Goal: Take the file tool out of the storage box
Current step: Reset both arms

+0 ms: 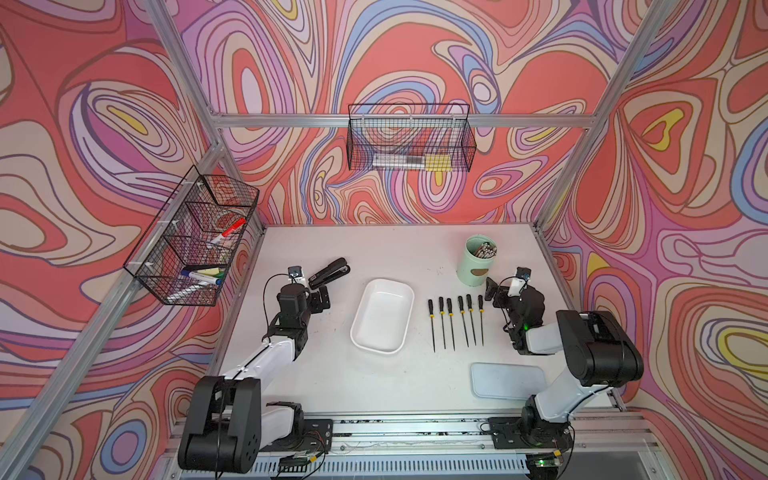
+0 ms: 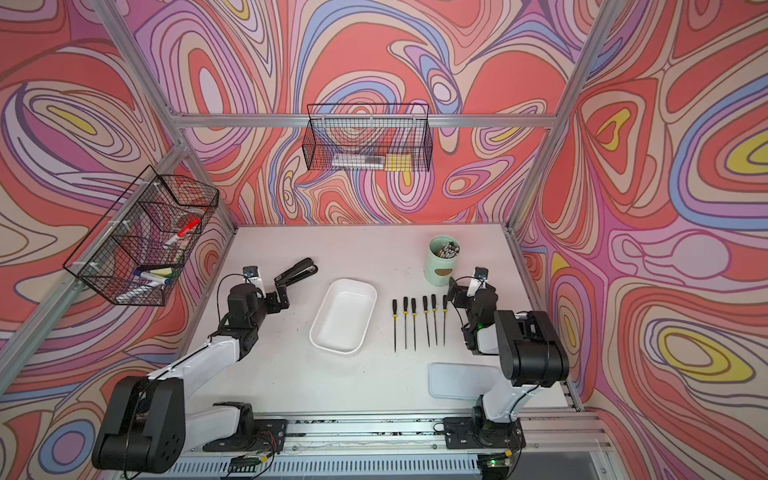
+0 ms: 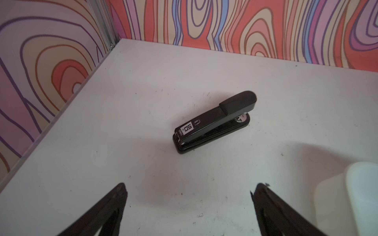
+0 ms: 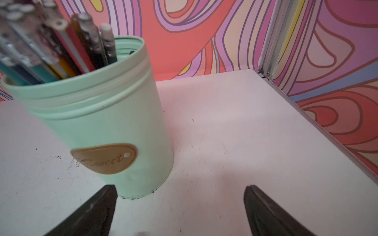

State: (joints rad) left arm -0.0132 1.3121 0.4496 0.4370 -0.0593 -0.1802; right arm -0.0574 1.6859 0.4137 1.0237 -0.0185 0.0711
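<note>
The white storage box (image 1: 382, 316) (image 2: 343, 316) sits mid-table and its inside shows nothing in both top views; a corner of it appears in the left wrist view (image 3: 358, 194). Several file tools (image 1: 450, 307) (image 2: 414, 307), with black handles, yellow collars and thin dark shafts, lie side by side on the table just right of the box. My left gripper (image 1: 322, 297) (image 3: 190, 185) hovers left of the box near a stapler, open and holding nothing. My right gripper (image 1: 492, 291) (image 4: 181, 186) is open and holds nothing, right of the files, beside the cup.
A black stapler (image 1: 328, 272) (image 3: 214, 122) lies at the back left. A mint-green cup (image 1: 476, 262) (image 4: 102, 114) of pencils stands at the back right. A flat pale lid (image 1: 509, 380) lies front right. Wire baskets (image 1: 195, 237) (image 1: 409, 137) hang on the walls.
</note>
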